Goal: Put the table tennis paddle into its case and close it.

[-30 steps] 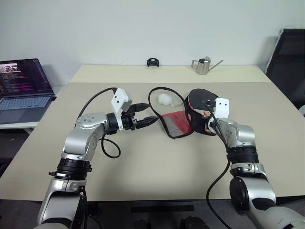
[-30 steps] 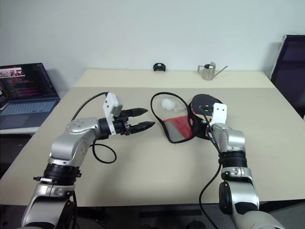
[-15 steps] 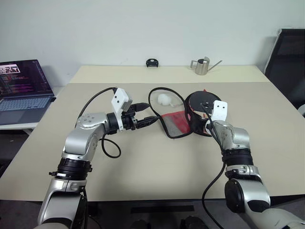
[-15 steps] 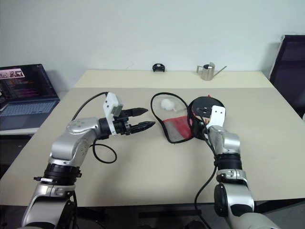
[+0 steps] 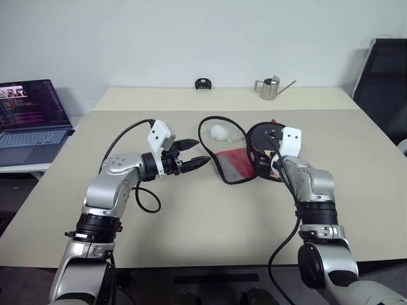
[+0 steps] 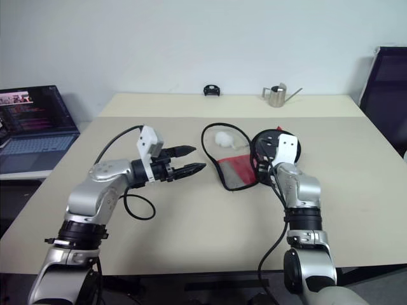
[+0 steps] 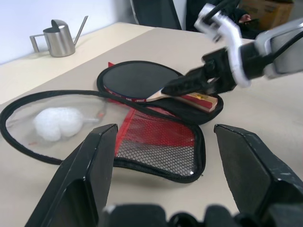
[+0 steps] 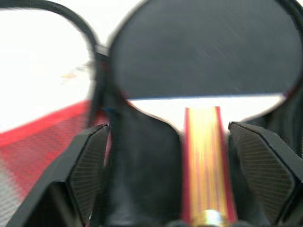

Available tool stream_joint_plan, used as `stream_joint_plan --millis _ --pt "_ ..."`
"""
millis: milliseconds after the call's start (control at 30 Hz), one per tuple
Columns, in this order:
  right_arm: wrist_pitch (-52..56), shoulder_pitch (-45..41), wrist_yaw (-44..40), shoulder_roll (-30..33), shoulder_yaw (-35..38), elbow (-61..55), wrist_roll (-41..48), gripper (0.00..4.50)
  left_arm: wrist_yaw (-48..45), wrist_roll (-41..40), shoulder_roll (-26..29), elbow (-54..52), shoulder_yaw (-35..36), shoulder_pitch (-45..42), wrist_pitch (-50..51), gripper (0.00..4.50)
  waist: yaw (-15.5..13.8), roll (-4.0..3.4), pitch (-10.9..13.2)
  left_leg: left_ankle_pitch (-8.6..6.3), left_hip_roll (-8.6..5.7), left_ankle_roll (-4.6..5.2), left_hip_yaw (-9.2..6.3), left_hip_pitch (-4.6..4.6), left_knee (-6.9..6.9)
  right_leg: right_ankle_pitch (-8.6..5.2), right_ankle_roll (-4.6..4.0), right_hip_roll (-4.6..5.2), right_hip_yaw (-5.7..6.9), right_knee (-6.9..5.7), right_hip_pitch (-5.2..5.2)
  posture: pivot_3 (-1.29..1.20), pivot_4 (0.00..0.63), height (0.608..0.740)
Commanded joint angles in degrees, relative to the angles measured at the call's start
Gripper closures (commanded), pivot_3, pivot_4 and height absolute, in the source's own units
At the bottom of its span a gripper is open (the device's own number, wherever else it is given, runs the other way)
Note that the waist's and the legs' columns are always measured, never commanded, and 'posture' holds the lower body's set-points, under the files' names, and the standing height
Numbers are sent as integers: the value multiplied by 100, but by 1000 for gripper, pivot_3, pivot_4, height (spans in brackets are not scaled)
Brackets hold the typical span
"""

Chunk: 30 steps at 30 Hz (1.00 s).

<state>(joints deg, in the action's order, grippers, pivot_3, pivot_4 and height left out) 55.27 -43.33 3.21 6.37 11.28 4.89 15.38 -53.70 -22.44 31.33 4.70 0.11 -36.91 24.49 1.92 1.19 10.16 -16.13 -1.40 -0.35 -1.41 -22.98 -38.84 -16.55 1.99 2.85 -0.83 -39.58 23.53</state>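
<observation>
The case [image 5: 233, 164] lies open mid-table, its red mesh flap spread toward my left arm. The table tennis paddle [image 7: 135, 78] rests in the case's right half, black face up, its striped handle [image 8: 202, 156] pointing at my right arm. My right gripper [image 8: 170, 135] is open, with a finger on each side of the handle and not touching it. My left gripper [image 5: 198, 151] hovers open and empty just left of the case, pointing at it.
A white wad [image 5: 219, 132] lies inside the case's clear looped flap. A metal watering can [image 5: 271, 88] and a small black object [image 5: 203, 83] stand at the table's far edge. A laptop [image 5: 32, 117] sits far left, a black chair [image 5: 385, 76] far right.
My right gripper has opened off the paddle's handle and drawn slightly up and back. The paddle now lies lower in the case. The left arm has stayed put.
</observation>
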Motion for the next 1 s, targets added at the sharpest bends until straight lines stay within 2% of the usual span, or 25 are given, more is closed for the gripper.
stream_joint_plan --millis 33,100,233,333,500,800,1000 --pt "517 207 -377 215 -47 -1147 352 30 242 78 20 -73 186 -51 -126 936 -4 0 0 0 0 0 0 0 -1 0 0 0 -1 -1 0 0 150 740" --pt "715 326 -537 339 -11 -1536 490 30 426 207 2 105 191 -87 -193 936 -7 0 0 -4 -1 7 0 1 -2 0 0 0 0 -3 -1 0 150 740" --pt "696 617 -1592 1363 -250 -2196 760 30 751 521 -66 814 164 -277 -456 936 -13 1 0 -5 -3 13 -1 4 -3 0 0 -1 4 -8 -2 0 150 740" --pt "499 799 -2150 1958 -526 -2334 771 30 737 607 -101 1104 131 -359 -617 936 -13 2 0 -5 -3 15 -2 4 -4 0 0 -1 7 -1 -6 0 150 740" --pt "261 873 -3484 2882 -334 -2448 1306 30 710 771 -205 1727 80 -555 -818 936 -7 6 1 -6 -1 16 -2 3 -3 0 0 -2 8 3 -8 0 150 740" --pt "484 546 -4796 3823 165 -2429 2428 30 634 1019 -442 2690 -9 -962 -1052 936 -26 11 4 -6 0 17 -6 2 -4 0 1 -1 12 11 -12 0 150 740" --pt "487 468 -5073 4210 203 -2377 2735 30 776 1321 -674 3637 -63 -1363 -1403 936 -37 13 5 -6 -1 17 -7 1 -5 1 1 2 14 15 -15 0 150 740"
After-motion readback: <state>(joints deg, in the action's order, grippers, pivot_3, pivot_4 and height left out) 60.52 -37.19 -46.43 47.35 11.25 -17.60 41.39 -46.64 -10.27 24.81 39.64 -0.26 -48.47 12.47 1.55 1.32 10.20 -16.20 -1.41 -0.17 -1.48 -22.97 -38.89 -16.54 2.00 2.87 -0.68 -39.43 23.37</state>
